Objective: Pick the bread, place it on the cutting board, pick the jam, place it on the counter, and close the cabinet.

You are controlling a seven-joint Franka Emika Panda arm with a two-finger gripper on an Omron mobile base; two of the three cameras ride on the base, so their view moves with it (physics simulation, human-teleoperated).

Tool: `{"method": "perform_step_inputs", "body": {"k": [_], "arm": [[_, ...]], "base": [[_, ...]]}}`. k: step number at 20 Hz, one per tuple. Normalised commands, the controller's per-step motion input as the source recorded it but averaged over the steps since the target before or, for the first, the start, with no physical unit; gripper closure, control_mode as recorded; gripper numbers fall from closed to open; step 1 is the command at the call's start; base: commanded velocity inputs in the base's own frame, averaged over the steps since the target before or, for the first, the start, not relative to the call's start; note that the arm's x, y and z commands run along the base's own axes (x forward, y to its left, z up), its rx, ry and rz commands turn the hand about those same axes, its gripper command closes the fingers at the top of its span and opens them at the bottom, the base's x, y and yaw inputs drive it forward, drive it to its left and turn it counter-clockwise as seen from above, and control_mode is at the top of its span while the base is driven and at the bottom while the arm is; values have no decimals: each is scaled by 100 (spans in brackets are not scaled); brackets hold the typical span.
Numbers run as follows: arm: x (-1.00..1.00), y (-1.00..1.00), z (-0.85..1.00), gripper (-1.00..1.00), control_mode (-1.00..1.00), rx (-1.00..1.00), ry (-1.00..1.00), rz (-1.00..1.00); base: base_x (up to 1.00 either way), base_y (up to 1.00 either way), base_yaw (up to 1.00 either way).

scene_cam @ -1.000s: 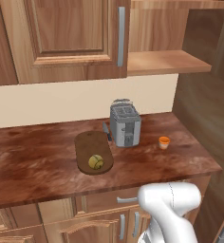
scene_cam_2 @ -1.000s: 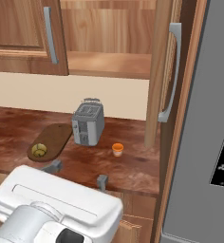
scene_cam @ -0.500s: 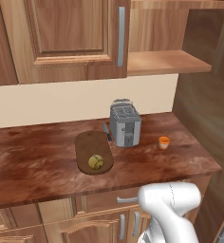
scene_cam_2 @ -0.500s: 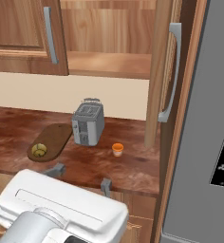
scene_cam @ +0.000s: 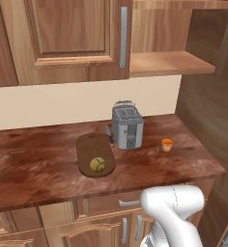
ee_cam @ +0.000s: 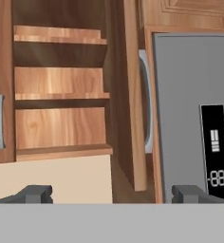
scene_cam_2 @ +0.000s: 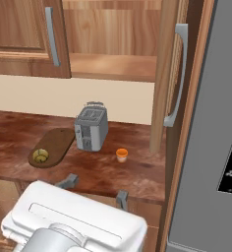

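Resting on cutting board [scene_cam: 95,154] at left — bread [scene_cam: 97,165], near board's front end. Toaster [scene_cam: 127,127] just right of board, on counter [scene_cam: 34,164]. Jam [scene_cam: 167,144] further right, standing alone on counter. Cabinet [scene_cam_2: 169,74] door swung open, edge-on by fridge [scene_cam_2: 211,123]. Gripper [ee_cam: 111,193] fingers spread wide, nothing between them, facing open shelves.

A plain cream wall [scene_cam: 63,108] runs behind the surface, between the upper wood cupboards and the worktop. Below the surface there are light-wood drawers and doors [scene_cam: 106,226] with short grey handles. A grey toaster [scene_cam_2: 91,129] stands near the back edge of the surface. At the right end a tall grey refrigerator [scene_cam_2: 211,123] stands, with a dark display panel [ee_cam: 217,149]. The light is soft and even.
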Motion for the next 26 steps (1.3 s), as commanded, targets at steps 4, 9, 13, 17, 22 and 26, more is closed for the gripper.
{"method": "perform_step_inputs", "body": {"k": [4,9,13,17,22,26], "arm": [[0,-17,-9,-100,-100,0,-3,0],[2,-12,-10,-100,-100,0,-2,0],[4,-10,-11,-100,-100,0,-1,0],[5,-12,-9,-100,-100,0,-1,0],[5,-12,-8,-100,-100,0,-1,0],[11,-9,-8,-100,-100,0,0,0]], "base": [[0,0,0],[0,0,0],[0,0,0],[0,0,0],[0,0,0],[0,0,0]]}}
